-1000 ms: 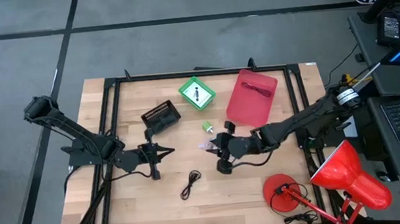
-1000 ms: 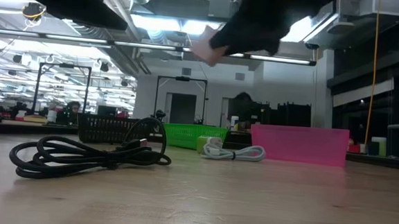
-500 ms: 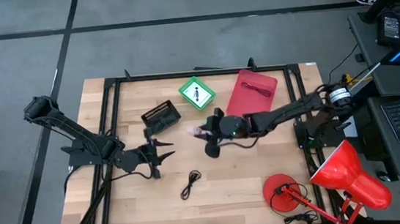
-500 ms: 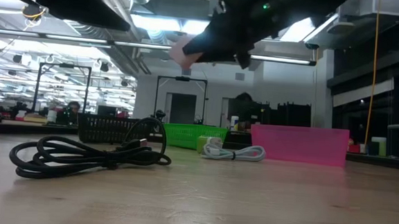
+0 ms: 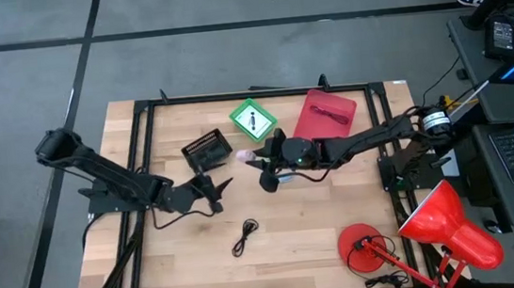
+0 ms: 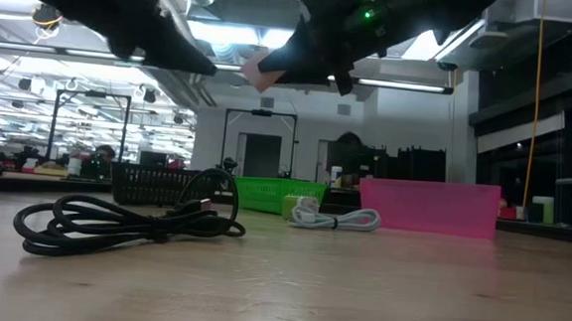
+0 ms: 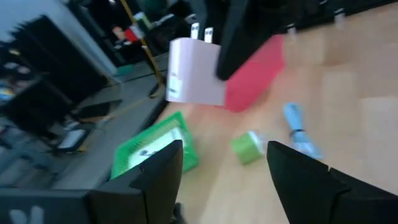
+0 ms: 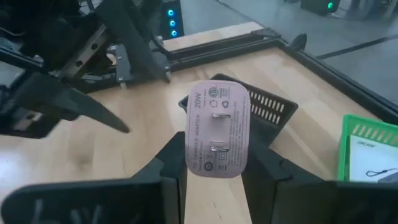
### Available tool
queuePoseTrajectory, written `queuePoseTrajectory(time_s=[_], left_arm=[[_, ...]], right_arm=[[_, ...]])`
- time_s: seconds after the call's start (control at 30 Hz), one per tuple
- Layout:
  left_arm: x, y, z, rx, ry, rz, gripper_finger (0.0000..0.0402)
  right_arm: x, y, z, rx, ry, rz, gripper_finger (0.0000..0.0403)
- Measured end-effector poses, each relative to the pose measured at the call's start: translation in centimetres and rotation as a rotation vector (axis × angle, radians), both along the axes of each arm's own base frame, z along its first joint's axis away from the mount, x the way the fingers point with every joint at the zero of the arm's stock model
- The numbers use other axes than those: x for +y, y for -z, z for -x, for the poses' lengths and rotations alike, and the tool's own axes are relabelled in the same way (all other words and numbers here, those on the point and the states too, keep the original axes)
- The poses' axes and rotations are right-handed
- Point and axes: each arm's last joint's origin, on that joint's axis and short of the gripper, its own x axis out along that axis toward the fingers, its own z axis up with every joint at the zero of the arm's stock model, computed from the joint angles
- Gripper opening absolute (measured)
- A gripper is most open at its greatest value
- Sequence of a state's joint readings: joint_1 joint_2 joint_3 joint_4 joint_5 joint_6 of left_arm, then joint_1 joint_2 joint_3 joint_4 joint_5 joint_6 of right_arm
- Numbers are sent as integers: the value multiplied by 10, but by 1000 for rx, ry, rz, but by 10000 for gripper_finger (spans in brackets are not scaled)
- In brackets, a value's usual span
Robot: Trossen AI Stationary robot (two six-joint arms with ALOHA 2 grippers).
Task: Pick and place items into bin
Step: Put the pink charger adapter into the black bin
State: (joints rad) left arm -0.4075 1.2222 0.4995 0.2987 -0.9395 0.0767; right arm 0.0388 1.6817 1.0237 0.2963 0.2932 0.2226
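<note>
My right gripper (image 5: 251, 157) hangs over the table's middle, shut on a pink wall charger (image 8: 217, 127) with two metal prongs. It is between the black mesh basket (image 5: 207, 150) and the green bin (image 5: 253, 121), which holds a white card. My left gripper (image 5: 216, 191) stands open nearby on the left, nothing between its fingers, facing the charger (image 7: 196, 71). A black cable (image 5: 244, 236) lies coiled on the wood nearer the front. A green piece (image 7: 247, 148) and a blue-grey cable (image 7: 298, 127) lie under my right arm. The red bin (image 5: 323, 122) holds a red cable. My right gripper pinches the charger's two narrow sides (image 8: 191, 149) between its two fingers (image 8: 171, 162). The fingers reach in nearly level from the table's right side. The pronged face looks back toward the wrist. The charger is lifted well clear of the table.
A red desk lamp (image 5: 445, 225) with its round base (image 5: 362, 247) stands at the front right corner. A black frame (image 5: 141, 117) runs round the table's edge. Bare wood lies around the black cable at the front.
My right gripper has carried the pink charger toward the table's far edge and slightly toward the left, still clear of the wood. My left gripper has opened and shifted a little toward the right gripper, turning to face the charger.
</note>
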Motion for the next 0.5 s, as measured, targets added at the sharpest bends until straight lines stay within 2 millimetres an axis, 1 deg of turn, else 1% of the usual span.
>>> queuePoseTrajectory(time_s=[0.17,0.33,0.5], left_arm=[[8,0,-10,-18,-84,-88,232],[14,0,-19,-71,-105,-78,231],[20,5,-26,-50,-126,-116,233]], right_arm=[[-3,0,0,0,7,0,91],[-7,-3,-1,-28,12,19,91],[-14,-3,-1,-29,27,27,91]])
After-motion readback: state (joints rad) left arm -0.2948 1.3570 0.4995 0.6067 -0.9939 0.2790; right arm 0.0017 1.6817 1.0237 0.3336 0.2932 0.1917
